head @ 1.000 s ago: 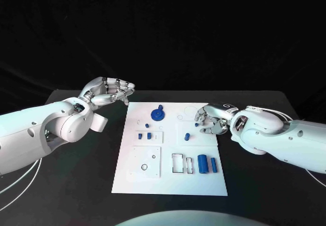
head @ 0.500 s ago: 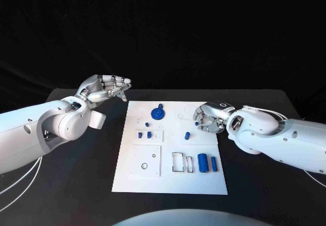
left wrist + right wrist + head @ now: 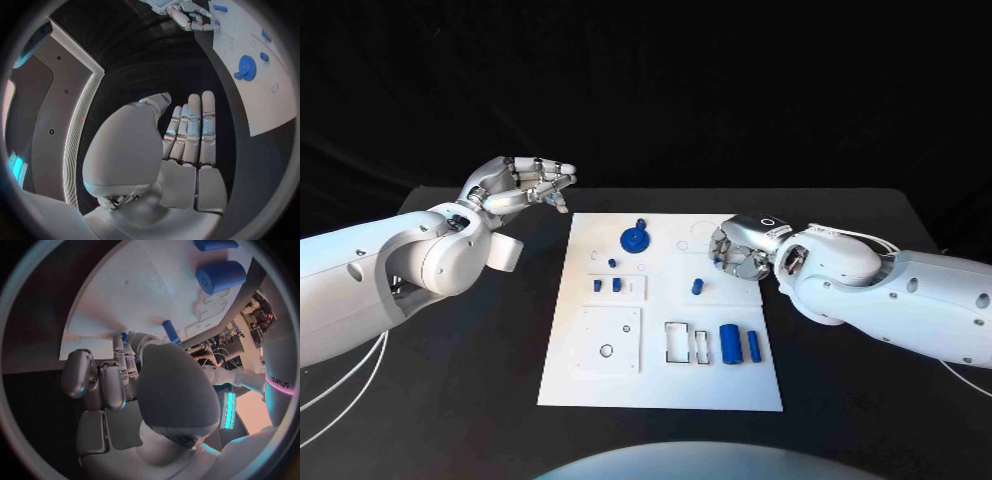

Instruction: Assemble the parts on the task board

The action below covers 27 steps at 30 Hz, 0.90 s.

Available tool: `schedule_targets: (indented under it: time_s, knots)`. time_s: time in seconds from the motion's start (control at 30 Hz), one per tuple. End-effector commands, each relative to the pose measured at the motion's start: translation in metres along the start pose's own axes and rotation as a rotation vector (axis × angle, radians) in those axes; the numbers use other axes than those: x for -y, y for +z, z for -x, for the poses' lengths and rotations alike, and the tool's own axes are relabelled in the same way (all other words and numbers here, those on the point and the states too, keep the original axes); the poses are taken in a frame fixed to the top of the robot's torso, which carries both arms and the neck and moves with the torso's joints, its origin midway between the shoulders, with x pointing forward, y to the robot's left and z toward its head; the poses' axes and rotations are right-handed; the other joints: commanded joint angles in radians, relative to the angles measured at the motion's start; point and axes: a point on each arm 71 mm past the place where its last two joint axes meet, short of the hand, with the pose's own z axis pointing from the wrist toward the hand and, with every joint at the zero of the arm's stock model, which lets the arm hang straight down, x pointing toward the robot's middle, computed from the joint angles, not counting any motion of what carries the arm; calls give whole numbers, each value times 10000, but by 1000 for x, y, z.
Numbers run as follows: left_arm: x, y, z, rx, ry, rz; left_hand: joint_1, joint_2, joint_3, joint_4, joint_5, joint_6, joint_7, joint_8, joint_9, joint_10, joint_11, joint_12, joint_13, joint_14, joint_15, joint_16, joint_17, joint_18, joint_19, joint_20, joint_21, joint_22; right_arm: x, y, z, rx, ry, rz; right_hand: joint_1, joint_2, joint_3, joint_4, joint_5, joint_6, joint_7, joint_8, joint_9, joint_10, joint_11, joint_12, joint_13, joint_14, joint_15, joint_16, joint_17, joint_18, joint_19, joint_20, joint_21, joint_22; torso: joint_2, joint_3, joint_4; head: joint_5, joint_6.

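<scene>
My right hand pinches a small blue part; a slip drops it on the task board; left hand, at ten o'clock, curls empty

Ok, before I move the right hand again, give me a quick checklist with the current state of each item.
1. Left hand off the task board: ok, it hovers over the black table beyond the board's far left corner, holding nothing.
2. Right hand holds a part: cannot tell; a small blue piece shows at its fingertips.
3. Blue wheel free of both hands: ok.
4. Two blue cylinders lying on the board's near right: ok, untouched.
5. Small upright blue peg clear of the right hand: ok, apart from it.
</scene>
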Motion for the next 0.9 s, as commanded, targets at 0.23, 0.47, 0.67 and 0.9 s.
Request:
schedule_targets:
  time_s: [0.23, 0.47, 0.67, 0.9]
  knots:
    - [1, 0, -1, -138, -133, 8, -37, 15, 97, -28, 27, 34, 39, -42, -5, 31, 3, 20, -19, -72, -35, -78, -22, 134, 18, 10, -99, -28, -3, 0, -10, -368, -561, -102, -379, -167, 204, -134, -151, 165, 47, 106, 72, -256, 99, -368, -496, 56, 10, -345, -482, 63, -302, 49, -538, 225, -10, -7, -6, 7, -16]
    - [0, -1, 0, -167, -95, 57, -53, -9, 124, -50, 23, 5, 53, -64, -11, 4, 15, 13, -30, -110, -23, -106, -29, 131, -6, 17, -127, -41, -6, -1, -13, -476, -697, -99, -401, -157, 241, -178, -166, 215, 27, 140, 90, -209, 87, -366, -517, 62, 9, -333, -447, 42, -254, 55, -441, 280, -10, -9, -2, 5, -11]
    - [0, -1, -1, -245, -46, 98, -67, -26, 144, -70, 22, -23, 65, -83, -16, -25, 28, 8, -38, -146, -11, -134, -36, 129, -28, 24, -153, -54, -8, -2, -15, -542, -890, -201, -359, -90, 499, -464, 92, 335, -32, 261, 166, 120, 8, -304, -563, 119, -61, -287, -378, -22, -60, 8, -103, 469, -3, -7, -3, 1, -23]
    - [0, -1, -1, -329, 47, 123, -67, -31, 159, -86, 22, -36, 72, -92, -19, -41, 33, 5, -42, -164, -5, -150, -41, 129, -39, 28, -167, -61, -8, -3, -16, -424, -990, -327, -141, -39, 1227, -1319, 265, 238, 49, 284, 231, 581, -41, -256, -612, 120, -130, -334, -434, -84, 99, -87, 218, 687, -14, -6, -9, -14, -33]
